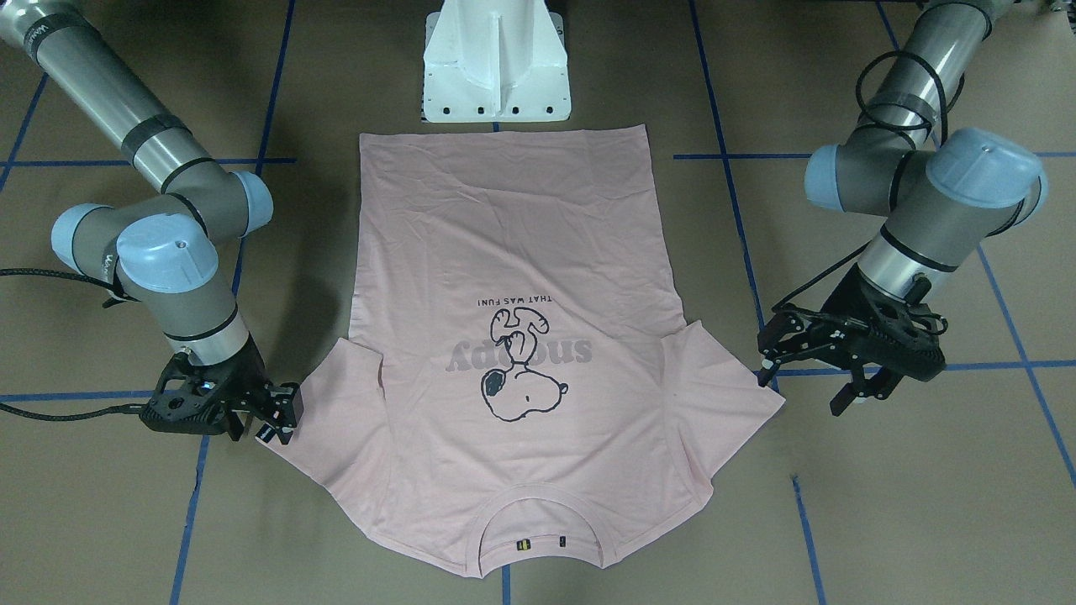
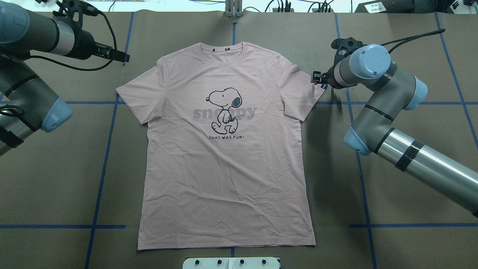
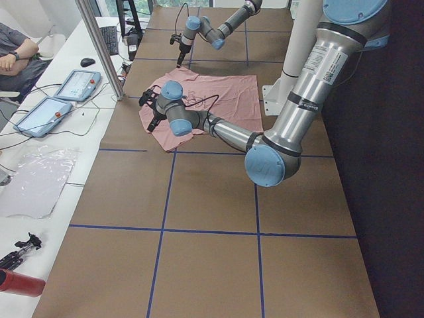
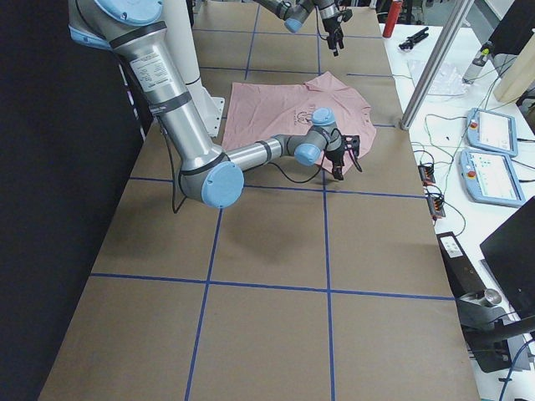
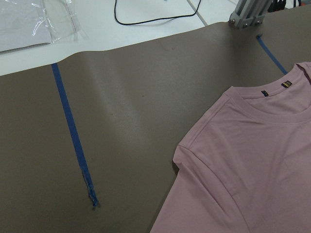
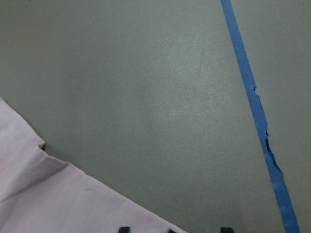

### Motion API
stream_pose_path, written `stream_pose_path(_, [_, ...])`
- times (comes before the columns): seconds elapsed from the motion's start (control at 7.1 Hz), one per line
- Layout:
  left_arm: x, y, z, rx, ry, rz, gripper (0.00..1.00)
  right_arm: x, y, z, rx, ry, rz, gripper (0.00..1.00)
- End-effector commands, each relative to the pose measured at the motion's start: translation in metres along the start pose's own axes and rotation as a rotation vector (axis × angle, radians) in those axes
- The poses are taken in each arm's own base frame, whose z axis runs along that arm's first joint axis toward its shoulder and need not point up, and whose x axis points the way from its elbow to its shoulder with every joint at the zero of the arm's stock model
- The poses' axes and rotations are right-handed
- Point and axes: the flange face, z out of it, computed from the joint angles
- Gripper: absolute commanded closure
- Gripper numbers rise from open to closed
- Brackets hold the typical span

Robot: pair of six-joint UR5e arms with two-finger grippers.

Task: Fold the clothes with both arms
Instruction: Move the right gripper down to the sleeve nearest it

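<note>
The pale pink T-shirt [image 1: 521, 235] [image 2: 224, 168] lies flat and print-up on the brown table, collar away from the robot's base. My left gripper [image 1: 805, 386] [image 2: 125, 58] hangs open just outside the tip of one sleeve [image 1: 740, 395], holding nothing. Its wrist view shows the collar and shoulder [image 5: 252, 160] but no fingers. At the edge of the other sleeve [image 1: 336, 420] my right gripper [image 1: 280, 416] [image 2: 317, 78] is low and open. In the right wrist view its dark fingertips [image 6: 124, 229] show over that sleeve's hem [image 6: 48, 194].
The white pedestal base [image 1: 496, 67] stands right behind the shirt's hem. Blue tape lines [image 2: 108, 149] cross the table. A side bench holds tablets [image 3: 76, 83] [image 4: 493, 134] and cables, and a person sits beside it.
</note>
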Motion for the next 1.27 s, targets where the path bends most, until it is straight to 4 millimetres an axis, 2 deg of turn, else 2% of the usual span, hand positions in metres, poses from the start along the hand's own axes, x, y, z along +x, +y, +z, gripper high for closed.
stream_pose_path(0.0, [0.001,0.000,0.001,0.000,0.000,0.001,0.00,0.004,0.001,0.005,-0.005,0.011,-0.001,0.38])
stream_pose_path(0.14, [-0.001,0.002,0.001,-0.003,-0.003,-0.001,0.00,0.004,0.001,0.005,-0.006,0.011,-0.002,0.42])
stream_pose_path(0.28, [-0.001,0.002,0.001,-0.004,-0.004,0.006,0.00,0.004,0.001,0.006,-0.007,0.014,0.000,0.52])
stream_pose_path(0.42, [-0.001,0.003,0.001,-0.007,-0.002,0.033,0.00,0.002,0.001,0.005,-0.007,0.009,0.000,0.68])
stream_pose_path(0.56, [-0.001,0.003,0.001,-0.006,-0.001,0.035,0.00,0.001,0.000,0.005,-0.006,0.008,0.003,0.91])
stream_pose_path(0.7, [-0.001,0.003,0.001,-0.006,-0.001,0.035,0.00,-0.003,0.000,0.004,-0.006,0.003,0.001,1.00])
stream_pose_path(0.84, [-0.001,0.003,0.001,-0.006,-0.001,0.035,0.00,-0.005,0.000,0.002,-0.006,0.000,0.001,1.00])
stream_pose_path(0.99, [-0.002,0.003,0.001,-0.007,-0.002,0.034,0.00,-0.024,-0.008,-0.008,-0.004,-0.018,0.006,1.00])
stream_pose_path(1.13, [-0.002,0.003,0.001,-0.007,-0.002,0.034,0.00,-0.068,-0.022,-0.025,-0.022,0.024,0.024,1.00])
